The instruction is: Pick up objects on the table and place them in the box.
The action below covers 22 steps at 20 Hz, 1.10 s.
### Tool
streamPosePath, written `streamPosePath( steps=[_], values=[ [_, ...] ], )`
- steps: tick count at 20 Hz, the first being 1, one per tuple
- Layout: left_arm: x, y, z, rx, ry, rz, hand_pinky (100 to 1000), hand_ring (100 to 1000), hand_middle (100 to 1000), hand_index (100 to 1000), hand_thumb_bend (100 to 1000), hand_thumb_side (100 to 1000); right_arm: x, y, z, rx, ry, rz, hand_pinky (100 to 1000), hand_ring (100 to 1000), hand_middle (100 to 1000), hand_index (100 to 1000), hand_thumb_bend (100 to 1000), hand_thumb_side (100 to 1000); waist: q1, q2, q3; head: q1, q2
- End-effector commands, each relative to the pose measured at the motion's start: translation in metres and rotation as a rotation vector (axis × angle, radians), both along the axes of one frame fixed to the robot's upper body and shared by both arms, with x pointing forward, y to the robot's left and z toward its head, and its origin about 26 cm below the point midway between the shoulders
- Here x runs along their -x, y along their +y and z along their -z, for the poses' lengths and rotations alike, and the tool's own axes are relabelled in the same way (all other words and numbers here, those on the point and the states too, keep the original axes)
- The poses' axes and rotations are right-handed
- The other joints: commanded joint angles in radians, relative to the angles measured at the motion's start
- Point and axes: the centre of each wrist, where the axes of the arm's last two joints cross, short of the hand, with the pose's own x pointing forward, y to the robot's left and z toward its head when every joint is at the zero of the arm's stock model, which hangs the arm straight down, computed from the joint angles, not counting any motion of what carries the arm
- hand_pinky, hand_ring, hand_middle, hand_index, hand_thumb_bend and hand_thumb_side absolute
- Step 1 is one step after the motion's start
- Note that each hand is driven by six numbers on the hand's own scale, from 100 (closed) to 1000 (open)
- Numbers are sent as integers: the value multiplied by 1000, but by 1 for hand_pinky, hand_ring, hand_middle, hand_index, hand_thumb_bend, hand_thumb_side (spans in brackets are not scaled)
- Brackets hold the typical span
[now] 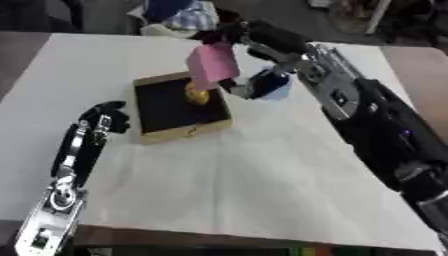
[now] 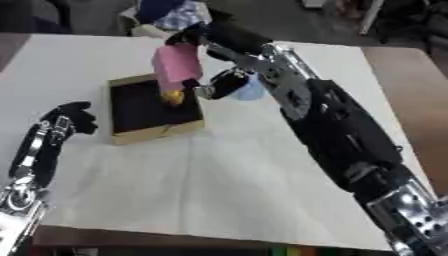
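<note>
R hand (image 1: 229,36) pinches pink block (image 1: 213,64) above box (image 1: 181,131) rim; yellow item (image 1: 198,95) beneath. L hand (image 1: 103,120) curled, empty, near box.

Both eye views are looking steeply down from the robot's head onto the white table (image 1: 262,190), facing away from the body toward the far edge, with the box (image 1: 179,107) lying in the upper middle. They are sharing nearly the whole scene. In the right eye view the box (image 2: 153,109) is sitting further toward the picture's left.
</note>
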Motion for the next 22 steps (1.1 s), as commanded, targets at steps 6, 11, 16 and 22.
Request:
streamPosePath(
  steps=[6,11,16,22],
  values=[
    [-4,-8,-12,8,-38,33,635,595,564,778,100,923,-2,30,13,61,-12,-13,772,684,492,908,100,172,26,-7,21,-30,-3],
    [-4,-8,-11,12,-35,32,635,595,564,778,100,925,2,56,43,112,117,55,777,699,512,918,100,227,29,-7,18,-38,-3],
    [-4,-9,-12,15,-36,37,634,595,563,778,100,924,5,66,59,137,140,130,778,710,531,927,100,260,34,-7,18,-45,-3],
    [-5,-9,-12,16,-36,36,635,595,563,778,100,924,7,70,67,162,97,180,777,716,545,931,100,264,38,-5,21,-50,-3]
  ],
)
